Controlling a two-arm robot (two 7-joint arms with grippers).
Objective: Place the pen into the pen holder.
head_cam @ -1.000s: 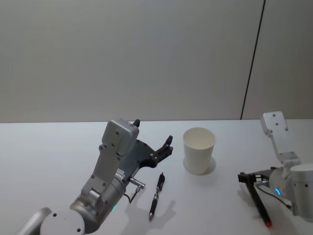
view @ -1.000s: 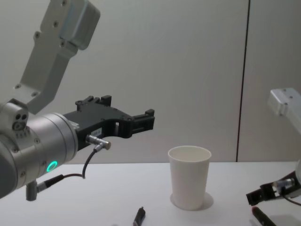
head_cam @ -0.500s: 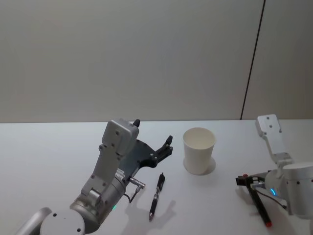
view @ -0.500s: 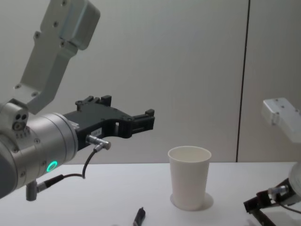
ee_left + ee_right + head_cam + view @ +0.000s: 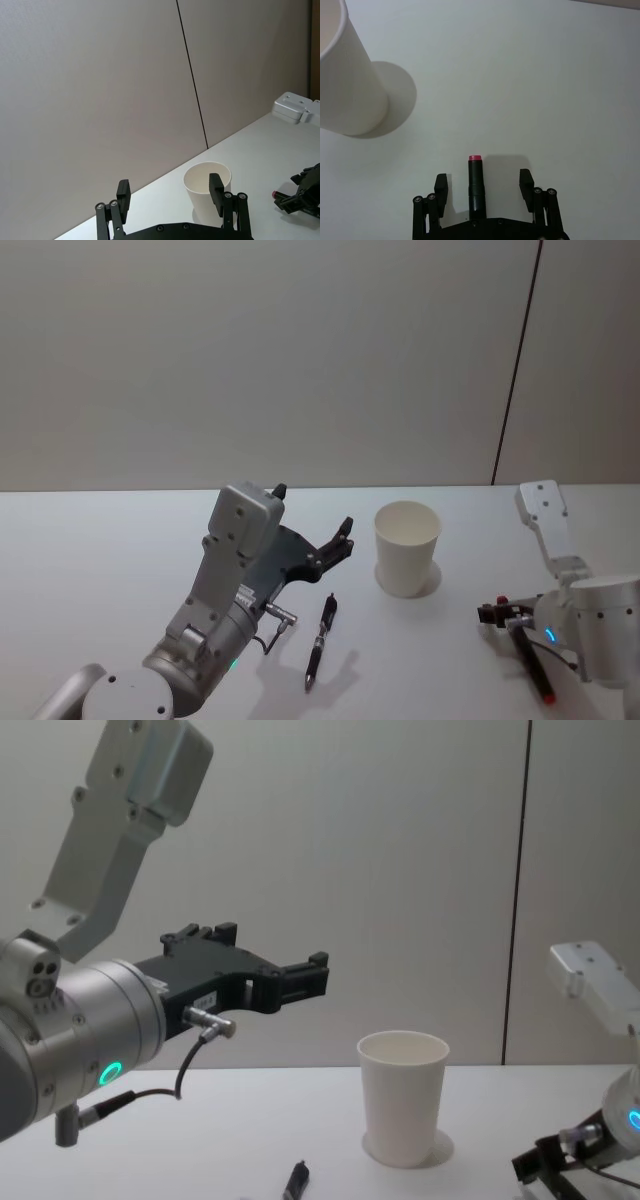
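Your right gripper (image 5: 483,182): spread astride red-tipped pen (image 5: 475,179), toward right edge of table (image 5: 100,570); left gripper (image 5: 169,190): spread, aloft; pen holder (image 5: 407,548): upright

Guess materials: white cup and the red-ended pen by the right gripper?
Pen holder: looks like paper, matte white, with a rolled rim and tapered wall. Red-ended pen: probably plastic, a smooth dark barrel with a coloured end cap; metal can't be ruled out.

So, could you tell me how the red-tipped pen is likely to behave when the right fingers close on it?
The red-tipped pen lies flat between the right gripper's open fingers. Its round, smooth barrel may roll on the smooth table if one finger touches first. It looks slim and rigid, so probably light and stiff.
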